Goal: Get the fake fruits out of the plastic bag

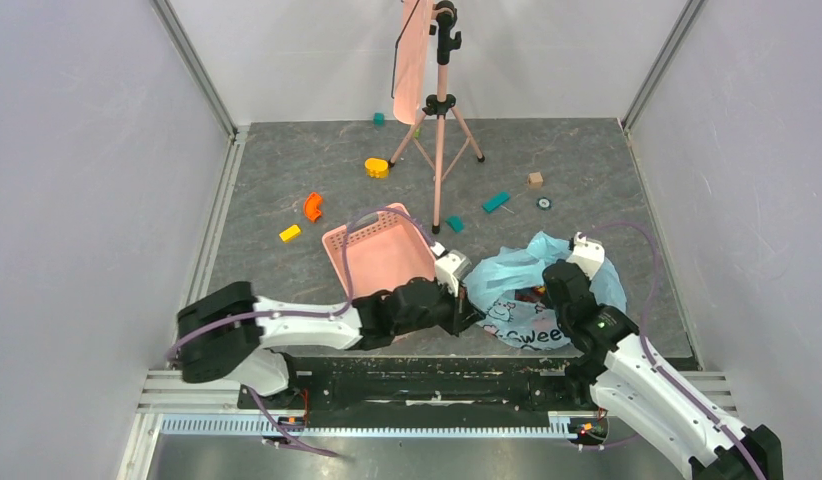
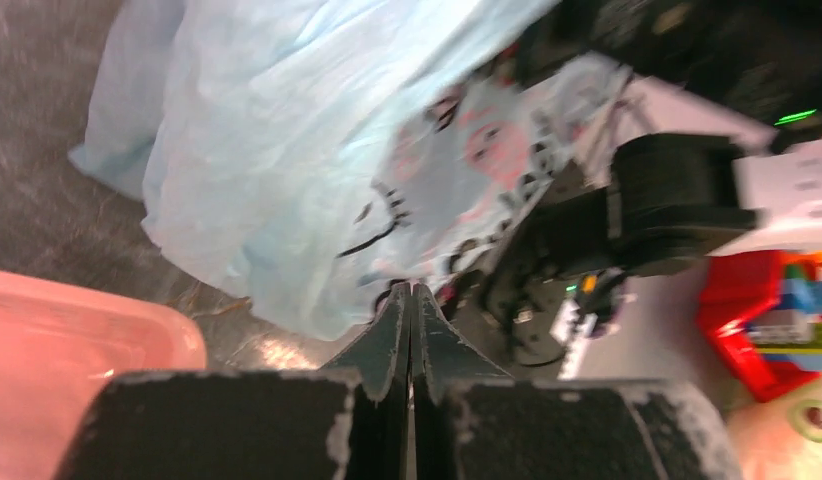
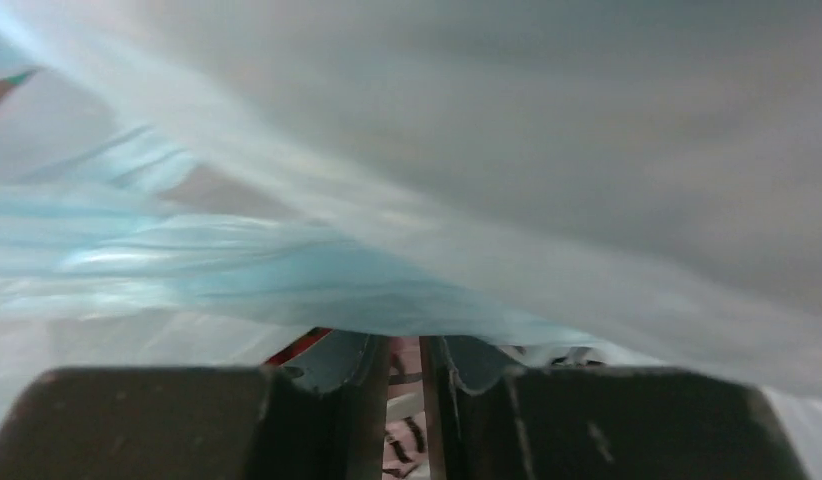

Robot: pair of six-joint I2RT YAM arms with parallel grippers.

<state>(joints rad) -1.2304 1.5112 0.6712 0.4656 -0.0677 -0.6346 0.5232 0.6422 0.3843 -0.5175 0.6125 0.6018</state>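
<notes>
Bag: the thin, crinkly light-blue plastic bag [image 1: 517, 275] [image 2: 267, 150] [image 3: 237, 270] lies on the grey stone-look table [image 1: 287, 160], at about 4 o'clock from the table's middle when seen from above; its white picture panel faces the near edge

Fruits: the glossy dark-red fake fruits [image 1: 532, 294] are inside the bag; only small dark-red and yellow-orange bits show in the bag's mouth, so I cannot count them

Left pincer: the left pincer [image 1: 474, 308] [image 2: 412, 300] is at the bag's 9 o'clock edge; its two black fingers are pressed tight together with the tips right at the plastic; I cannot tell if any plastic is pinched between them

Right pincer: the right pincer [image 1: 552, 288] [image 3: 407, 345] comes in from 5 o'clock and pokes into the bag's mouth; blue plastic hangs over its tips; a thin gap shows between the fingers, but I cannot tell if it grips anything

Basket: the pink plastic rectangular basket [image 1: 377, 255] [image 2: 77, 340] sits just beside the bag, at its 9 o'clock

Stand: a pink three-legged stand [image 1: 439, 110] is at 12 o'clock on the table

Blocks: small orange, yellow and green toy blocks [image 1: 313, 206] lie scattered, well apart from the bag
</notes>
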